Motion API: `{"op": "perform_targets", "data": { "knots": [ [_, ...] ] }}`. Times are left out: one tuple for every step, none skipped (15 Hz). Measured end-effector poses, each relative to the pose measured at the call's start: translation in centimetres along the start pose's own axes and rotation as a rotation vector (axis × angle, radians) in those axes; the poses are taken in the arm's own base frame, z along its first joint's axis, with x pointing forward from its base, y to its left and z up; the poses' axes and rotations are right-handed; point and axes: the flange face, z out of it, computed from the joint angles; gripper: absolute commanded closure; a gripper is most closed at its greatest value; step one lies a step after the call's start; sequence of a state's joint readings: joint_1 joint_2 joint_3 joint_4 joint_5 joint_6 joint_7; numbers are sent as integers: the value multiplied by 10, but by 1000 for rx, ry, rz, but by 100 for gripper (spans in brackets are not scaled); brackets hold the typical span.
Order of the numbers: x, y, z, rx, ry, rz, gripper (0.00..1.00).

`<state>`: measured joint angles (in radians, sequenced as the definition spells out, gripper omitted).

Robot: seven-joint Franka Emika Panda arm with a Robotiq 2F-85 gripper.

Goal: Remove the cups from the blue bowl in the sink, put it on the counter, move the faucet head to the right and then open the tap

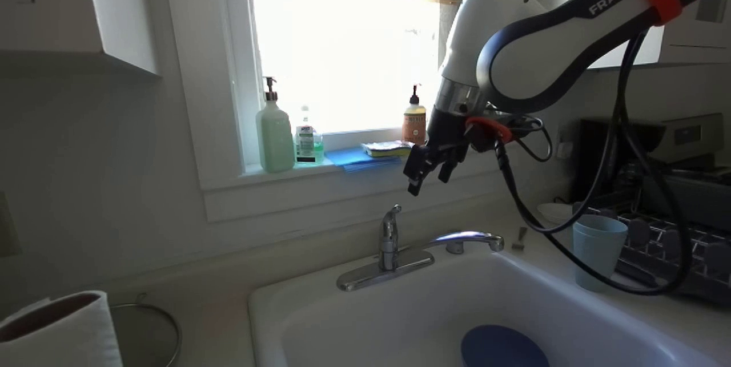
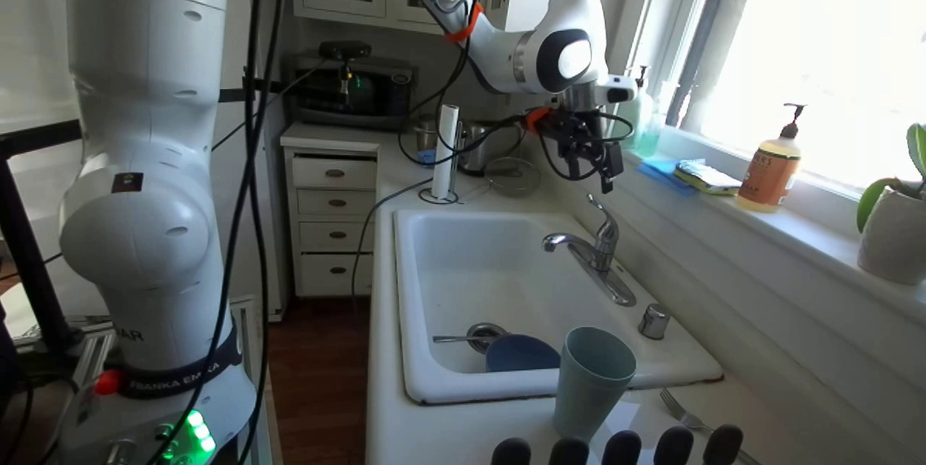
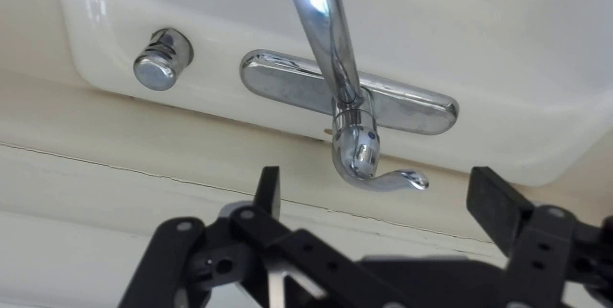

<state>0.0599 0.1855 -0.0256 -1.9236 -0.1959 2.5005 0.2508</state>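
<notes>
Hanging above the back edge of the sink (image 1: 342, 321), in an exterior view, my gripper (image 1: 429, 183) is near the handle (image 1: 389, 236) but apart from it. The spout (image 1: 465, 236) reaches out over the sink, and no water shows at its end. The cup (image 1: 599, 250) stands upright just beside the sink; whether it is one or several nested, I cannot tell.

In an exterior view, the bowl (image 2: 522, 354) sits low inside the sink, near its cup end, only the upper part showing. No cup shows in it. The counter (image 2: 427, 429) at that end of the sink bears the cup, so I judge the removal and the setting down as done, reading "it" as the cups.

In the wrist view, my fingers (image 3: 498, 207) are spread wide and hold nothing. The handle, at the back of the sink, shows between them but lower down, ungripped. The spout slants over the sink toward the end with the cap (image 3: 163, 61). That makes me think the swing to the right is done, or partly so; I cannot settle which. Starting the water is what I take to be left, and my pose suggests the handle comes next.
</notes>
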Motion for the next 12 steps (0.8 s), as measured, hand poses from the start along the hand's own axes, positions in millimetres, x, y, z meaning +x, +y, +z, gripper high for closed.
{"op": "perform_targets", "data": {
  "knots": [
    [2,-5,4,3,1,13,0],
    [3,-10,9,5,-1,24,0],
    [5,-15,13,8,0,39,0],
    [7,-19,17,9,0,52,0],
    [9,-23,22,11,0,63,0],
    [12,-27,26,12,0,74,8],
    [14,-31,31,13,0,82,19],
    [16,-34,35,13,-1,88,28],
    [18,-37,39,13,0,94,31],
    [20,-40,42,12,-1,97,32],
    [21,-41,45,10,-1,100,32],
    [23,-43,48,9,-2,100,29]
  ]
}}
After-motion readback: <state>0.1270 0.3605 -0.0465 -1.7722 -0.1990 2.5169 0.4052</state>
